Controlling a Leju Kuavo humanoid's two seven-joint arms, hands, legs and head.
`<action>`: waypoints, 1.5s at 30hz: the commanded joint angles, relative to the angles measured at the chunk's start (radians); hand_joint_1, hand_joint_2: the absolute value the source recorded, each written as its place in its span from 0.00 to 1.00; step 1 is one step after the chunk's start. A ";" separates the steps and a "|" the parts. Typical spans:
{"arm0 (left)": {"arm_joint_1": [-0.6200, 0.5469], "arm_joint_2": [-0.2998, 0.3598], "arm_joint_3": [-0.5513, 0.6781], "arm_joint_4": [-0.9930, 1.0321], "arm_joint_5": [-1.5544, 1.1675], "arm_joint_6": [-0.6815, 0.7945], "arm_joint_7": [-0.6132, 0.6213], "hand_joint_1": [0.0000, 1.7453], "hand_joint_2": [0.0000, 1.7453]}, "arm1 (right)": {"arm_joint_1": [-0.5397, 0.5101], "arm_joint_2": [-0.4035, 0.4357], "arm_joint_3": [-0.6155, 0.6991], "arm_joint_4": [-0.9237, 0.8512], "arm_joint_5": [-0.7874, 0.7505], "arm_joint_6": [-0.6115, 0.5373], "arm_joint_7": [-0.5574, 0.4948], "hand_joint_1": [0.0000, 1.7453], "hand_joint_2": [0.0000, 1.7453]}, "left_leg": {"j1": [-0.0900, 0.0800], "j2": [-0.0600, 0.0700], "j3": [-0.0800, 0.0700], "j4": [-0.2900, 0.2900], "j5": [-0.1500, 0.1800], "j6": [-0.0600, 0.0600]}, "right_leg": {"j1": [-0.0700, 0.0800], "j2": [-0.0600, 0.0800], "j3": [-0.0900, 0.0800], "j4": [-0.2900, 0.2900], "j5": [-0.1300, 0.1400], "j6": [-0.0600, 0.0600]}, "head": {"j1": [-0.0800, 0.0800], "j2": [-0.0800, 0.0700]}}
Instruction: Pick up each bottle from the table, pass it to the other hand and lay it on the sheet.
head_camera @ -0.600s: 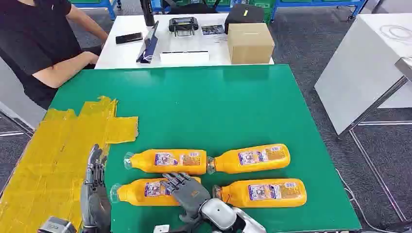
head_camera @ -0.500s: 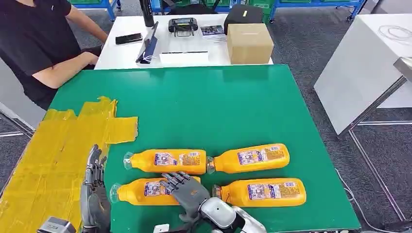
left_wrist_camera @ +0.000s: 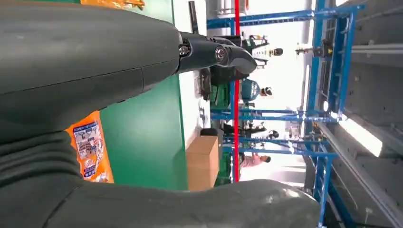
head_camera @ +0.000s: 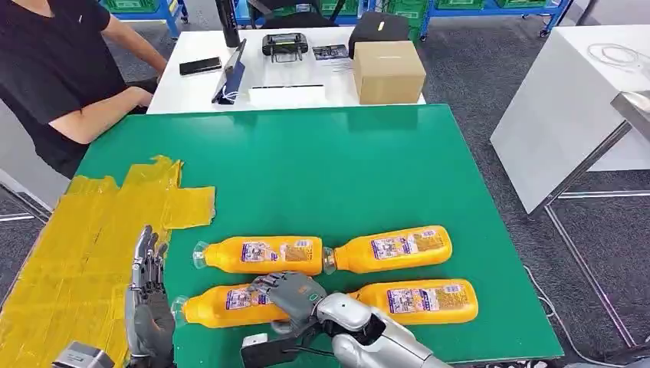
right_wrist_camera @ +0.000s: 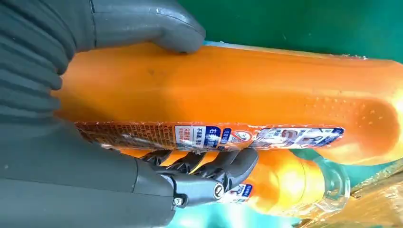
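While your right hand (head_camera: 293, 295) wraps the near-left orange plastic juice bottle (head_camera: 230, 303), thumb (right_wrist_camera: 142, 23) on one side and dark fingers (right_wrist_camera: 209, 166) curled round the other, that bottle lies on its side on the green table (head_camera: 329, 169) at about 7 o'clock from the table's middle, its clear cap end pointing to 9 o'clock. You can see in the right wrist view that the hand presses against the bottle's body by the printed label. Your left hand (head_camera: 147, 307) stands at 9 o'clock of that bottle, just off its cap, fingers straight and apart, holding nothing, over the edge of the yellow taped sheet (head_camera: 84, 238).

Three more orange bottles lie on their sides around the held one. A second orange bottle (head_camera: 260, 254) lies just beyond it at 12 o'clock, a third orange bottle (head_camera: 391, 249) at 2 o'clock, slightly tilted, and a fourth orange bottle (head_camera: 418, 300) at 3 o'clock, its cap end hidden behind your right hand.

Further out, the yellow sheet covers the table's left part, from 9 to 7 o'clock. Beyond the green table at 12 o'clock a white table (head_camera: 192, 92) carries a brown cardboard box (head_camera: 388, 71), a black phone (head_camera: 201, 66) and a black handheld controller (head_camera: 285, 43). A person in a black shirt (head_camera: 46, 69) sits at 10 o'clock, forearm resting by the white table.
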 commanded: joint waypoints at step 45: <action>0.091 0.000 0.210 -0.097 0.503 0.528 0.007 0.00 1.00 | 0.329 -0.030 -0.161 -0.302 -0.279 -0.243 -0.072 1.00 1.00 | 0.003 -0.007 -0.003 0.001 -0.004 -0.003 | 0.003 -0.005 0.000 -0.001 -0.004 -0.004 | 0.000 0.000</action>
